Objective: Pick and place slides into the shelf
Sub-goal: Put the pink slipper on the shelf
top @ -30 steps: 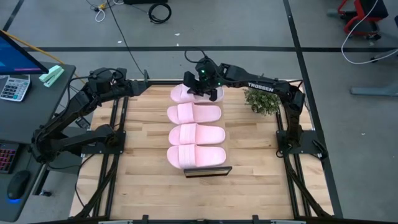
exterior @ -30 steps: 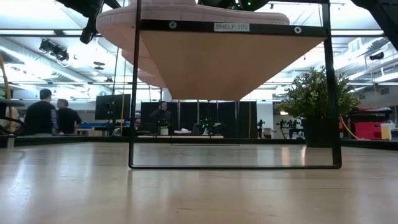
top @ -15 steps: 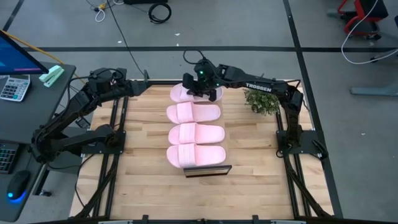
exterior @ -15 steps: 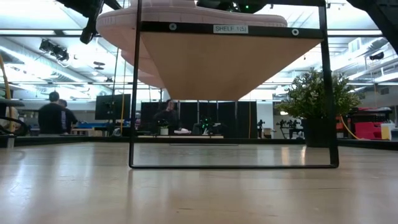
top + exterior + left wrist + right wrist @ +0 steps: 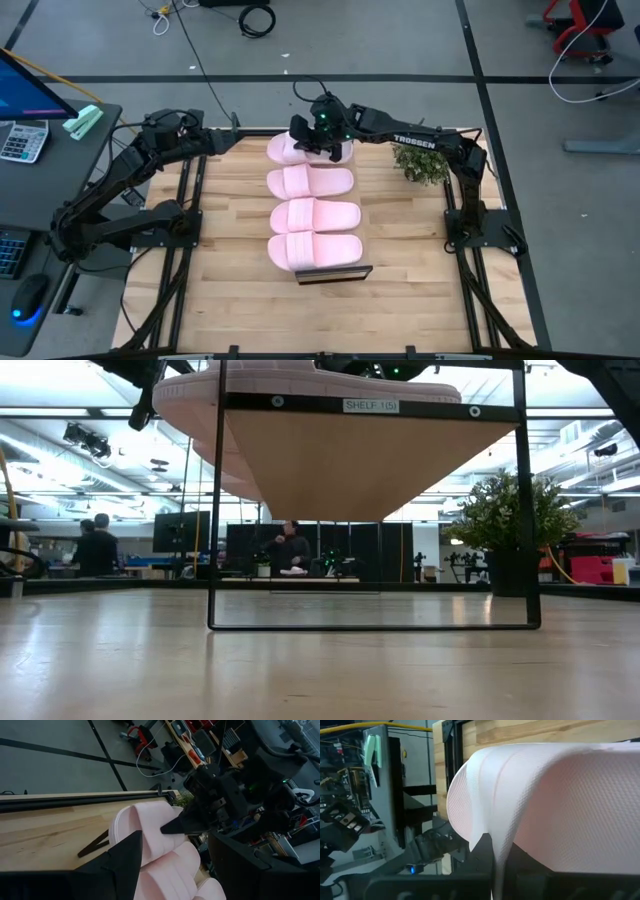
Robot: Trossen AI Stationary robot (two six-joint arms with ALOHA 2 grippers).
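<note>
Risk first: your right end effector (image 5: 322, 147) is pinching the strap of the last slide (image 5: 290, 148) at the far end of the shelf (image 5: 334, 275), and this slide sits a little crooked beside its neighbour slide (image 5: 310, 182). If you release now, I think it may hang over the shelf edge or slip off; a sideways pull may also shift the neighbour. Two more slides lie nearer the front. The plant (image 5: 420, 162) stands near the shelf's far end, under the right arm, so retreat carefully. Your left end effector (image 5: 165, 865) waits spread, just beside the shelf's far end.
</note>
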